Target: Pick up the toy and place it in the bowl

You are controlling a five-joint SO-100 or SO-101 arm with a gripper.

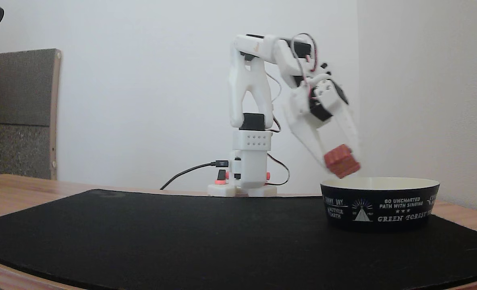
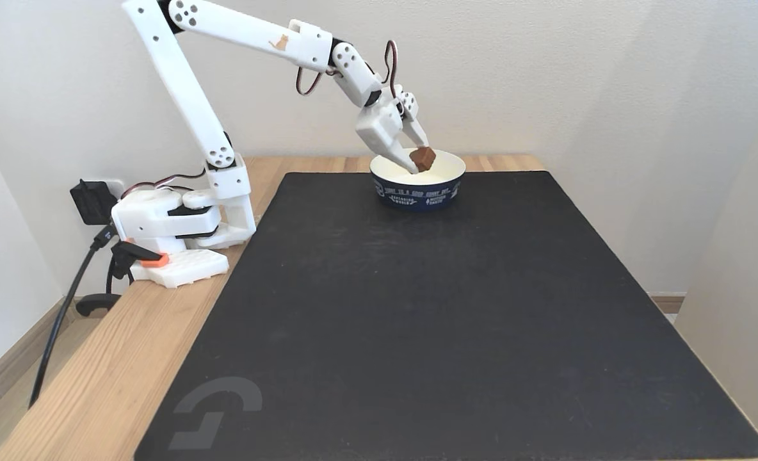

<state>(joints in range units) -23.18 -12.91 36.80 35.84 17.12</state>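
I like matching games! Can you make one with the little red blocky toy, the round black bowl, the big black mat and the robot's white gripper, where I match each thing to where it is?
Things:
1. small dull-red blocky toy
2. round black bowl with white lettering
3. flat black mat
4. white two-finger gripper

Places:
A. lying on the wooden table
B. held just above the bowl's rim
C. standing on the mat
D. shut on the toy, over the bowl

Pairs: 1-B, 2-C, 3-A, 4-D

Wooden table carries black mat, bowl on it.
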